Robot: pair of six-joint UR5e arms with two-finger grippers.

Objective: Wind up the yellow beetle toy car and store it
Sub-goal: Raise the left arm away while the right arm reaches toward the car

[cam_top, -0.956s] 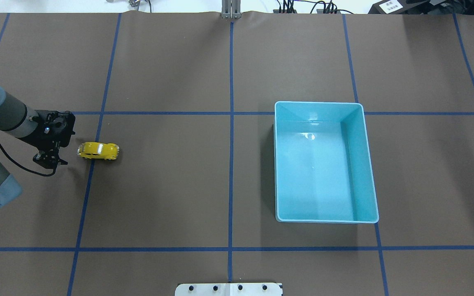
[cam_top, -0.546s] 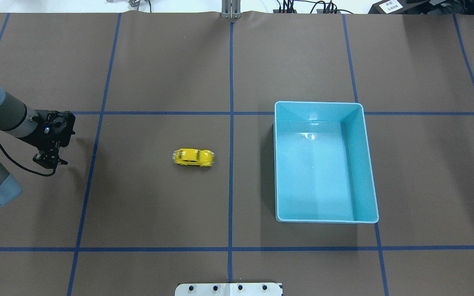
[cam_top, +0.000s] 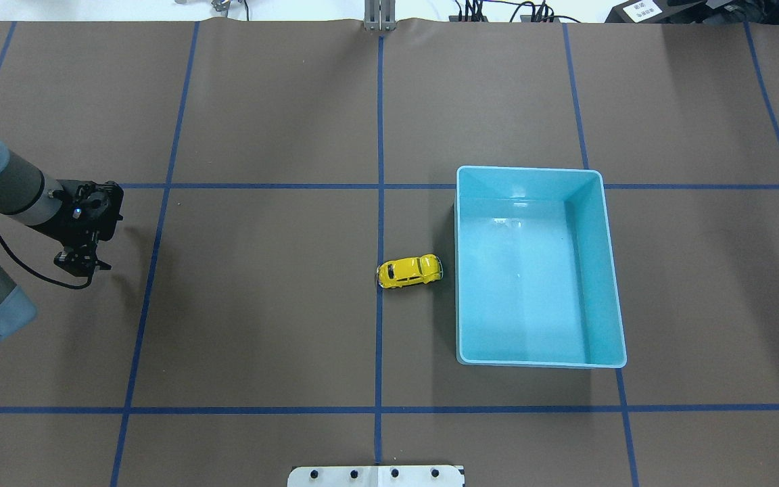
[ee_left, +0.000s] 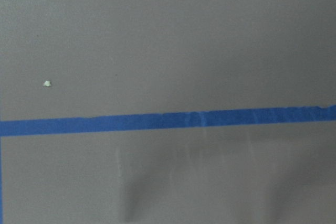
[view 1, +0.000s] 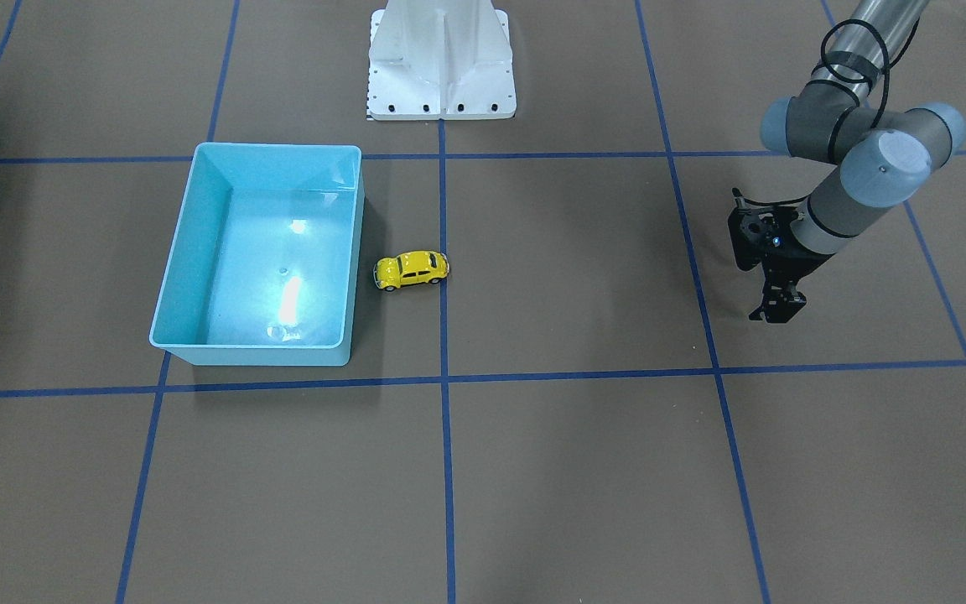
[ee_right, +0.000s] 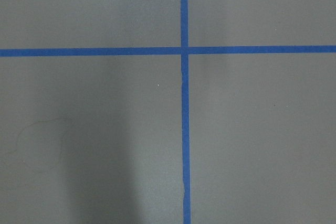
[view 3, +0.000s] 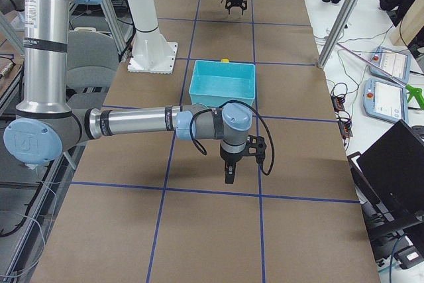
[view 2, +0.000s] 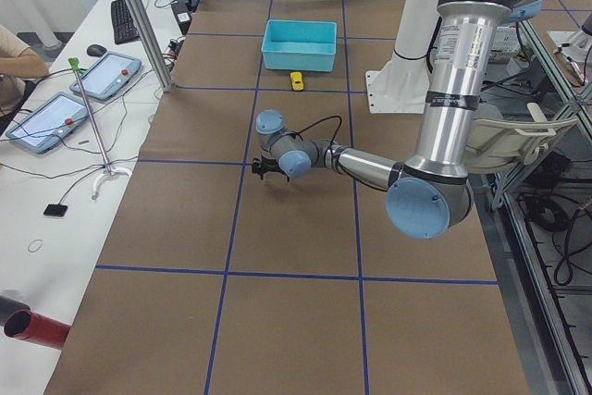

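car: yellow beetle toy car [cam_top: 410, 271] just beside bin [cam_top: 459, 304], nose toward it
left gripper [cam_top: 83, 265]: spread, empty, well apart on car's left
right gripper [view 3: 229, 177]: spread, empty

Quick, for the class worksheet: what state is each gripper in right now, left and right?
Left gripper: open, holding nothing.
Right gripper: open, holding nothing.

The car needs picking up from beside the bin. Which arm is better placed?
Probably left. The yellow beetle toy car lies beside the blue bin on the left arm's side, bare table between it and the left fingers. The right fingers hang beyond the bin and would reach over it.
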